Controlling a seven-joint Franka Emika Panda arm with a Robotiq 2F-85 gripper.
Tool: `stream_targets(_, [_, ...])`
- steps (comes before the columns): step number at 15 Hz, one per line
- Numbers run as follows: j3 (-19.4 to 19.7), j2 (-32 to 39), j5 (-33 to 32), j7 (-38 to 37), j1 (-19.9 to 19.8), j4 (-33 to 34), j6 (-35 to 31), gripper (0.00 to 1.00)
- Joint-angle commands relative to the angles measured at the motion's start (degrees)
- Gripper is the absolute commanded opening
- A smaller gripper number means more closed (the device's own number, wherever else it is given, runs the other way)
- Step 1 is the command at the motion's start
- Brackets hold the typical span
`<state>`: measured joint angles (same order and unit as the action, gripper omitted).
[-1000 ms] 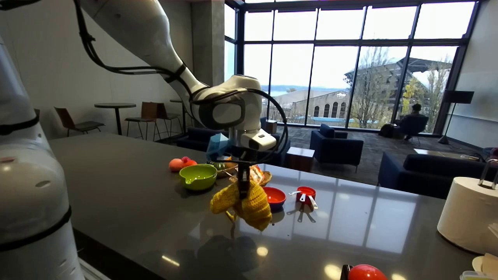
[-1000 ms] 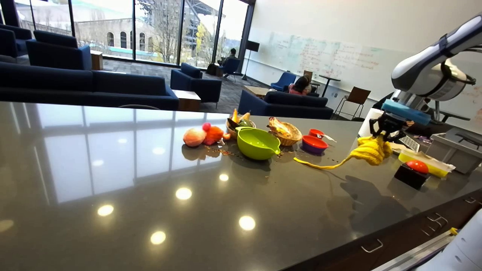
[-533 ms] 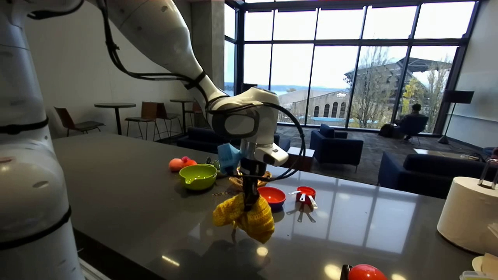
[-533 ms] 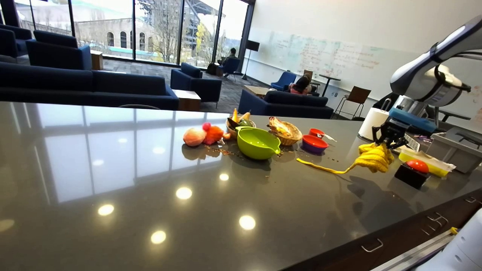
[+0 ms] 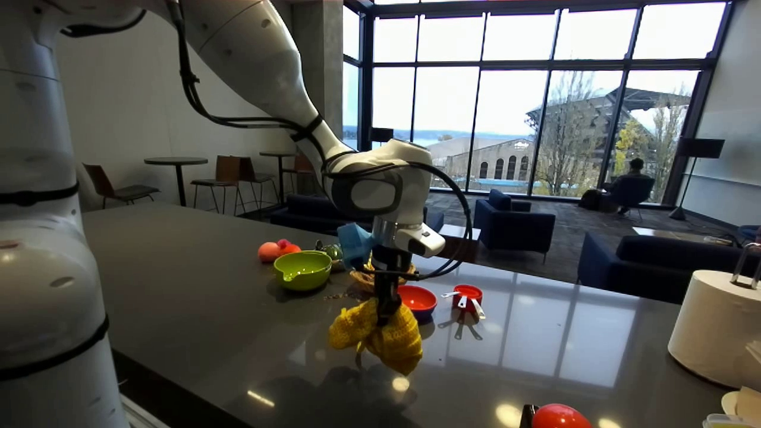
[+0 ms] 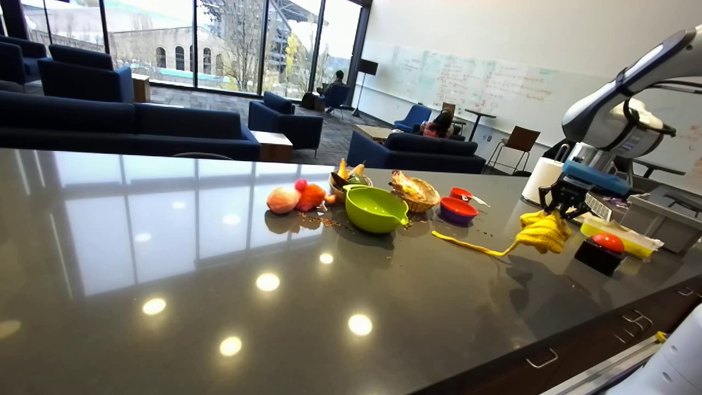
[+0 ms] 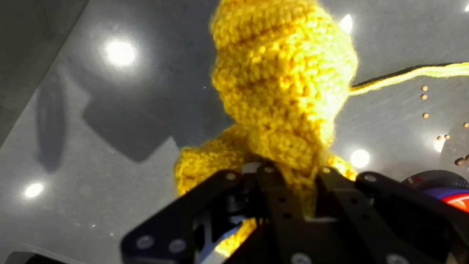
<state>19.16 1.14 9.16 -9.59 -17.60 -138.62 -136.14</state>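
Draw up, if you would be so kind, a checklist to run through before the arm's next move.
1. Gripper shut on the yellow knitted piece: ok.
2. Yellow strand off the counter: not ok, much of it lies there.
3. Underside of the knitted piece clear of the counter: cannot tell.
4. Red-purple bowl apart from the piece: ok.
5. Red button clear of gripper and piece: ok.
6. Green bowl upright: ok.

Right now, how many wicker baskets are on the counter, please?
2 in an exterior view: one basket partly behind the green bowl, another basket between that bowl and the red-and-purple bowl; more may be hidden.
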Motion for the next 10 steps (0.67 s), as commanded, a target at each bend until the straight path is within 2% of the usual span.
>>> stream_targets(1, [-0.3,0.0,-0.1,-0.1,-0.3,0.1,0.1,0.15])
stream_targets(2, [-0.3,0.0,-0.1,-0.1,-0.3,0.1,0.1,0.04])
stream_targets(4, [-0.9,-0.8,-0.7,-1.7,0.4,-0.9,-0.8,0.04])
stream_targets(5, [-1.4,-0.6,-0.6,-2.0,0.8,-1.3,-1.3,0.4])
stream_targets(7, [-2.7,0.4,0.6,-2.5,1.8,-1.5,-2.0,0.45])
stream_targets(10, [-5.8,1.3,-0.5,-6.2,4.7,-2.6,-4.1,0.65])
